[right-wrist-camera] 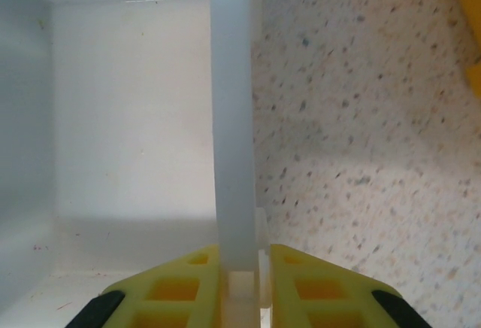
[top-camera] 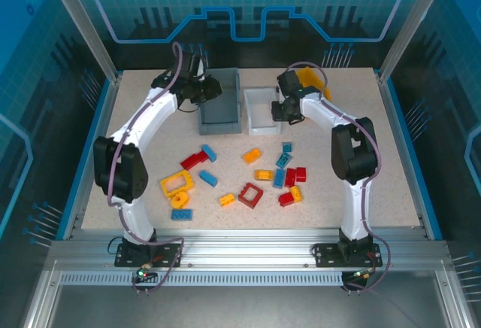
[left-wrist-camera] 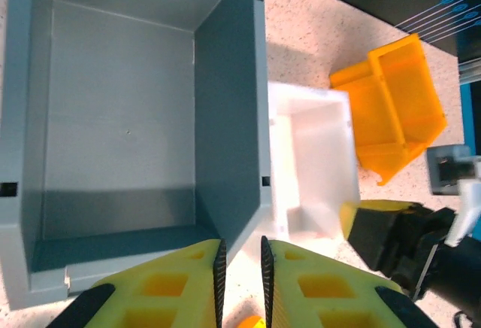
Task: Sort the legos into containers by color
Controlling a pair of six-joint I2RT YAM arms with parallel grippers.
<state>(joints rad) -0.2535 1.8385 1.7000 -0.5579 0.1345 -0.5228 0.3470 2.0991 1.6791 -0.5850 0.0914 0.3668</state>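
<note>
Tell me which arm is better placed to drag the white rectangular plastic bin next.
Right. The right gripper straddles the side wall of the white rectangular plastic bin. The left gripper sits by the far corner of the dark grey plastic bin, gripping nothing, so it would likely need repositioning.

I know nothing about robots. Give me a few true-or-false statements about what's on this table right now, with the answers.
1. The right tool straddles a wall of the white bin. True.
2. The grey bin already holds several bricks. False: its inside is bare.
3. Every brick is red. False: the bricks are red, yellow-orange and blue.
4. The white bin stands between the grey bin and the yellow-orange bin. True.
5. The left tool is down among the bricks. False: it is up by the grey bin.
</note>
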